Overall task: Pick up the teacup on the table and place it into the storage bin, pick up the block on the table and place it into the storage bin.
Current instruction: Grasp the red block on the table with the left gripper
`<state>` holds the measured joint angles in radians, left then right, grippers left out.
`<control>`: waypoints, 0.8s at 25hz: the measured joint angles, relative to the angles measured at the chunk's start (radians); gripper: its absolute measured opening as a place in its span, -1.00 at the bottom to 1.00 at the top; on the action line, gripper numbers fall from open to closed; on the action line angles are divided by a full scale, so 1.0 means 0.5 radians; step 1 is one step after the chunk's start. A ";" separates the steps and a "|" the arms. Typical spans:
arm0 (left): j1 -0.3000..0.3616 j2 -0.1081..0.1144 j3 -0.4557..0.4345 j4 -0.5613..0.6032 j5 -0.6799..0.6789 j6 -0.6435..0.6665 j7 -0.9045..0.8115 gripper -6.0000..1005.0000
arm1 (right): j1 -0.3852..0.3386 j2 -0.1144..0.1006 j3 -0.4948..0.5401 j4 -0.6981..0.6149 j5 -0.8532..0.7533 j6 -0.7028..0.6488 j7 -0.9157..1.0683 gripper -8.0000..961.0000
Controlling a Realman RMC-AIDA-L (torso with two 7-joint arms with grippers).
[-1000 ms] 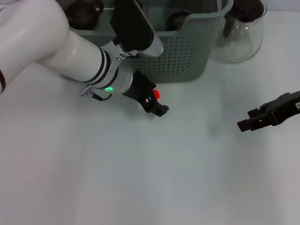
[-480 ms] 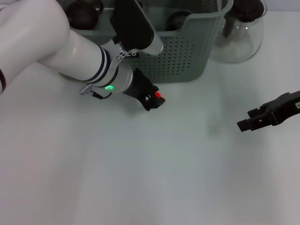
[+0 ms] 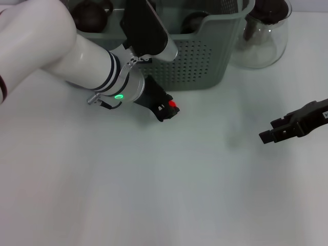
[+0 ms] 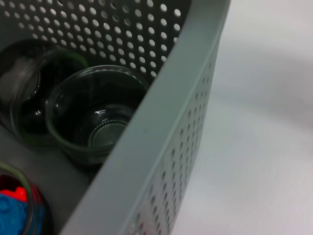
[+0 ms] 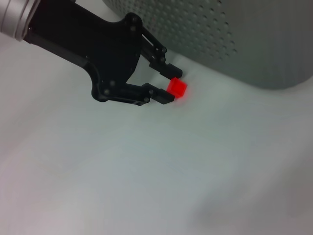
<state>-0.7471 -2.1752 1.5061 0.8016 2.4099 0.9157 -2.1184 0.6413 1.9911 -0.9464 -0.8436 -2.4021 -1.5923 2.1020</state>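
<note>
Left gripper [image 3: 171,108] grips a red block [image 3: 172,104] on the desk [image 3: 164,195], beside the storage bin [image 3: 205,61].

Glossy white shell on the left arm [image 3: 56,48], 2 black bands ringing it before a silver wrist collar with a green light glowing at 6 o'clock. Matte black left gripper [image 5: 168,84], round pivot screws showing. Right gripper [image 3: 267,136]: black, blocky, angular.

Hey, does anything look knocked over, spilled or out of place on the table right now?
Nothing on the table stands out. The left gripper pinches the red block beside the storage bin, one glass cup inside lies tipped on its side, and the right gripper hangs off to the side.
</note>
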 joint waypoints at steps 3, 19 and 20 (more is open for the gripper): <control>0.000 0.000 0.000 -0.003 0.000 -0.004 0.000 -0.38 | 0.000 0.000 0.000 0.000 0.000 0.000 0.001 0.37; -0.026 -0.003 0.023 -0.055 -0.010 -0.032 0.000 -0.41 | 0.000 0.000 0.000 0.000 0.000 0.000 -0.004 0.37; -0.027 -0.003 0.023 -0.057 -0.010 -0.032 0.000 -0.41 | 0.000 0.000 0.000 0.000 0.000 0.000 -0.004 0.37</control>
<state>-0.7606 -2.1767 1.5177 0.7730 2.4049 0.8999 -2.1184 0.6412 1.9911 -0.9464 -0.8437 -2.4021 -1.5923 2.0999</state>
